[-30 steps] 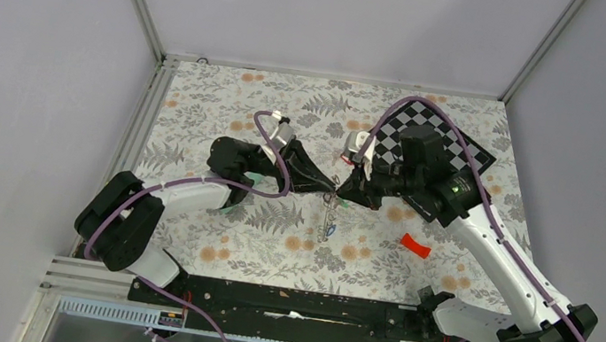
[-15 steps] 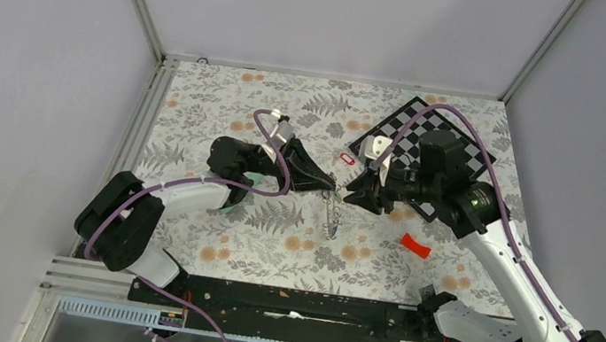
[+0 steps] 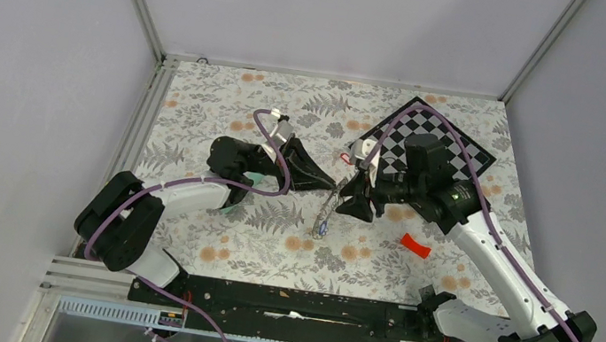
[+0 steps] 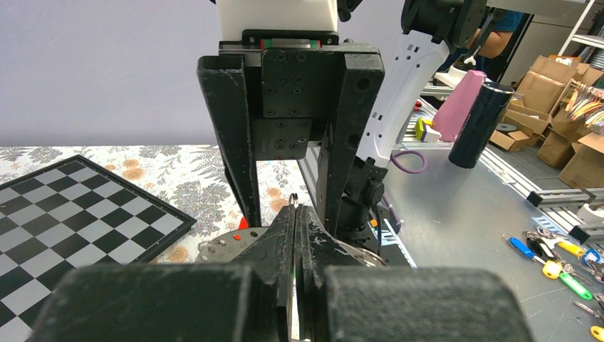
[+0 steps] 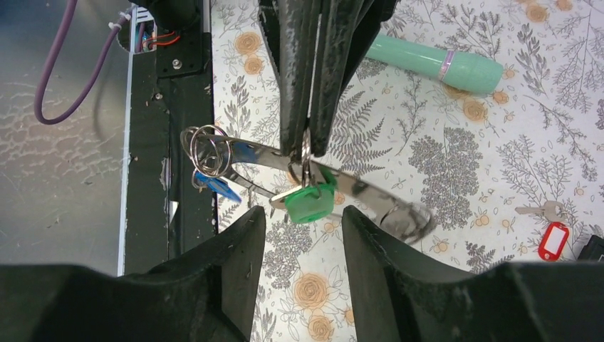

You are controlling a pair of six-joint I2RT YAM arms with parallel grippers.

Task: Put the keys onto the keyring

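Top view: both arms meet over the middle of the floral table (image 3: 200, 112). The left gripper (image 3: 326, 182) is pinched fully together on the keyring (image 5: 306, 162), with a thin bundle of metal dangling below it toward the near edge; the detail is too small to read from up there. The right gripper (image 3: 355, 198) sits just beside that bundle, on its right. The right wrist view supplies what the top lacks. The left fingers (image 5: 303, 85) come down from above, clamped on a thin wire loop. A green-tagged key (image 5: 310, 202) hangs from that loop. A flat metal strip (image 5: 370, 194) runs aslant behind it, with small split rings (image 5: 206, 151) and blue-tagged keys (image 5: 222, 188) at its left end. The right gripper's own fingers (image 5: 228, 256) stand apart with nothing between them, the green tag just ahead of the gap. This view shows the mint tube (image 5: 434, 63) partly hidden behind the left gripper, and the red-tagged key (image 5: 553, 240) lying loose on the table, well apart from the ring. The left wrist view adds a sliver of ring poking up between the shut left tips. The right fingers (image 4: 235, 142) face it, parted. The checkerboard (image 4: 71, 206) lies to the left. The red curved piece (image 3: 416, 246) shows plainly in the top view only.
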